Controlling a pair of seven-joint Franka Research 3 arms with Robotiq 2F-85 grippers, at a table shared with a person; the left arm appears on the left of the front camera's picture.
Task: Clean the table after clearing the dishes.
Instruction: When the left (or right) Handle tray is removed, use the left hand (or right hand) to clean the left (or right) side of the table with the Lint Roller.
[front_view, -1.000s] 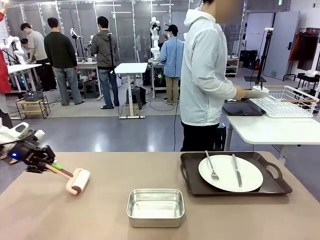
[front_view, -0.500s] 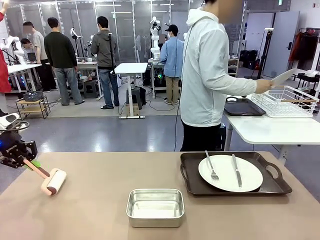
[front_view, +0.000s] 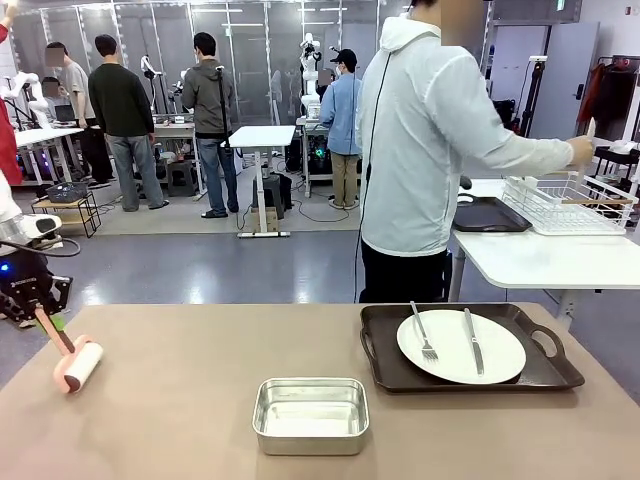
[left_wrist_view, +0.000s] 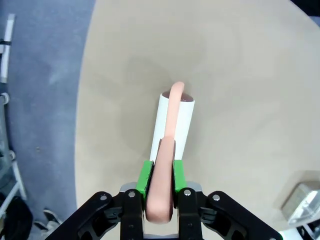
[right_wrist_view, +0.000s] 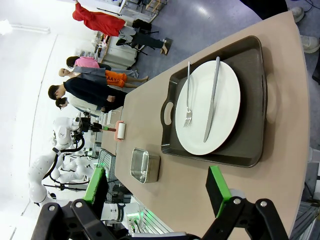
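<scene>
left gripper clamped narrow on the pink handle of the roller; its head sits on the table at the left edge. right gripper spread wide, holding nothing. 1 plate with fork and knife on the tray, table's right side.

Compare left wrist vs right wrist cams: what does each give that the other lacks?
Left wrist: close-up of the left tool shut on the pink-handled roller, its white roll near the table edge. Right wrist: the right tool open, facing the dark tray with white plate, fork and knife. Both: table, roller and steel pan.
</scene>
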